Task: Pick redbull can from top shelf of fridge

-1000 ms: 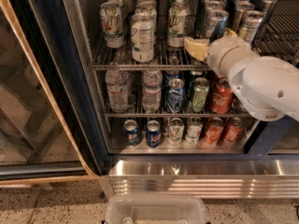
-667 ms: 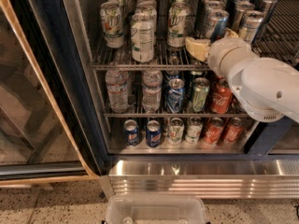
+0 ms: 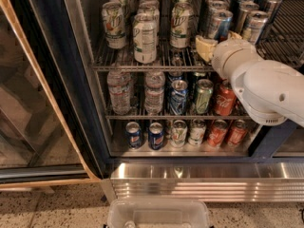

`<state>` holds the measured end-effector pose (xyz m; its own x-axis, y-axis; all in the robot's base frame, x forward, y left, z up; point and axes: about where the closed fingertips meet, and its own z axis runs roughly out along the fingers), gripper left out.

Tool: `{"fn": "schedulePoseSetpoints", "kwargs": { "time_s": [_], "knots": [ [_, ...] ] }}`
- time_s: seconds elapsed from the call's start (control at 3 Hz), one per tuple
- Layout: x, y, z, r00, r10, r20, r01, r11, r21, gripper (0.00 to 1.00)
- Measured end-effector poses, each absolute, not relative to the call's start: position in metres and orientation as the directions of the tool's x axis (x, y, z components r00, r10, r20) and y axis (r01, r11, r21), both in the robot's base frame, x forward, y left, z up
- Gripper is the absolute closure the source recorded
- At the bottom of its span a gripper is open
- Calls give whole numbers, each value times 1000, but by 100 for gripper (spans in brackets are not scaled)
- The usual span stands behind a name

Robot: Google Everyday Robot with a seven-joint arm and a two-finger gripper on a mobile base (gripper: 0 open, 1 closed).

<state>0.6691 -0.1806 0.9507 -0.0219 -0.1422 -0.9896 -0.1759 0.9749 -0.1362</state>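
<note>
The redbull can (image 3: 219,23), slim and silver with slanted blue panels, stands upright on the top shelf (image 3: 142,67) of the fridge (image 3: 199,175), right of centre. My gripper (image 3: 219,41) reaches in from the right on the white arm (image 3: 266,87). Its yellowish fingers (image 3: 204,47) are open and sit on either side of the can's lower part; the right fingertip shows just beside the can. The can's base is hidden behind the gripper's wrist.
Wider white-green cans (image 3: 145,36) fill the left of the top shelf, and slim dark-grey cans (image 3: 254,25) stand right of the redbull can. Water bottles (image 3: 118,91) and mixed cans (image 3: 203,96) sit on lower racks. The glass door (image 3: 28,103) hangs open at left. A clear plastic bin (image 3: 159,215) is on the floor.
The gripper has stayed nearly in place, but its fingers have drawn in, closer around the redbull can. The cans have not moved.
</note>
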Motion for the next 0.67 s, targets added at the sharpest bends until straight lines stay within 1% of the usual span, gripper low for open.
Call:
{"fn": "schedulePoseSetpoints", "kwargs": {
  "time_s": [0.33, 0.67],
  "knots": [
    [670, -184, 953, -17, -137, -990, -153, 979, -133, 61],
    [670, -187, 954, -14, -130, -991, -132, 983, -127, 84]
  ]
}}
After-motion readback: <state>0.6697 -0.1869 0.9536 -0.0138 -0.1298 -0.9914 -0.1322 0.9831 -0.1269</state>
